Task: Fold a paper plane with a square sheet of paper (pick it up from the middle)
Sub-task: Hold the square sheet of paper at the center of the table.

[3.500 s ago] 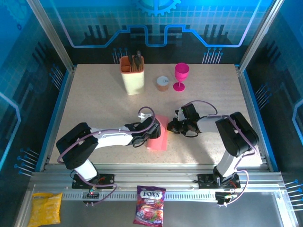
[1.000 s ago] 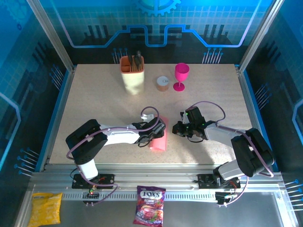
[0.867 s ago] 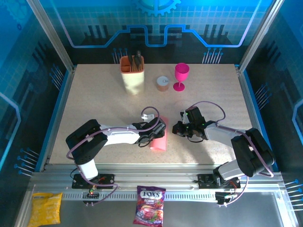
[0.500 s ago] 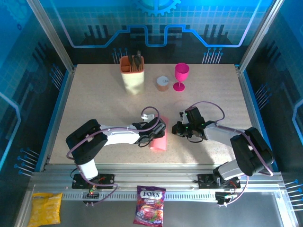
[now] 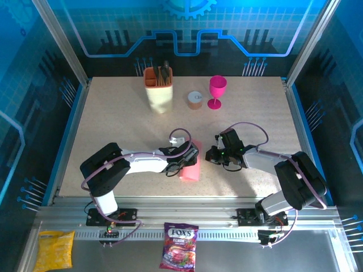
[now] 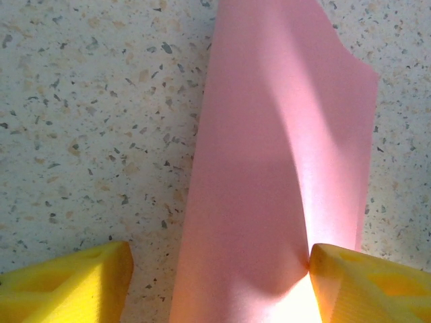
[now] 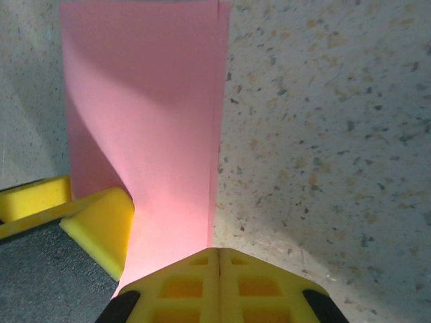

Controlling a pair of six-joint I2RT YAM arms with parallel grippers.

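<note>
The one word that can be read is "FOX'S". It stands in big white letters on a dark red and purple candy bag. The bag lies on the metal ledge in front of the table. Smaller words under the name are too tiny to read. A small round lid at the back has a mark, too blurry to read.

On the table the square sheet of paper lies as a narrow pink strip, apparently folded. The left gripper sits over its middle; the right gripper is just right of it. The magenta goblet, round tub and utensil holder stand well beyond the sheet. A candy bag lies nearer, off the table.
</note>
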